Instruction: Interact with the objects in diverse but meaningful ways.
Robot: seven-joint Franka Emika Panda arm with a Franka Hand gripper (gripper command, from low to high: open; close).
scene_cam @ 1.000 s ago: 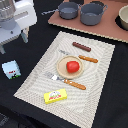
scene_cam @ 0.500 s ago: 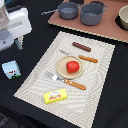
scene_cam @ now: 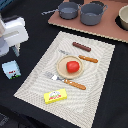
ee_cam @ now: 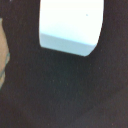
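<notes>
Gripper hangs above the black cloth, jaws wide open, with the milk carton just below it, apparently its target. Farther off on the exterior view's right, the tomato sits on the plate, cutlery flanking, as a place setting.

Your white Franka arm's boxy wrist housing sits at the exterior view's left edge, low over the dark surface. Below it you can make out one light grey finger pointing downward. The jaws stand wide apart. In your wrist view, no fingers show clearly.
</notes>
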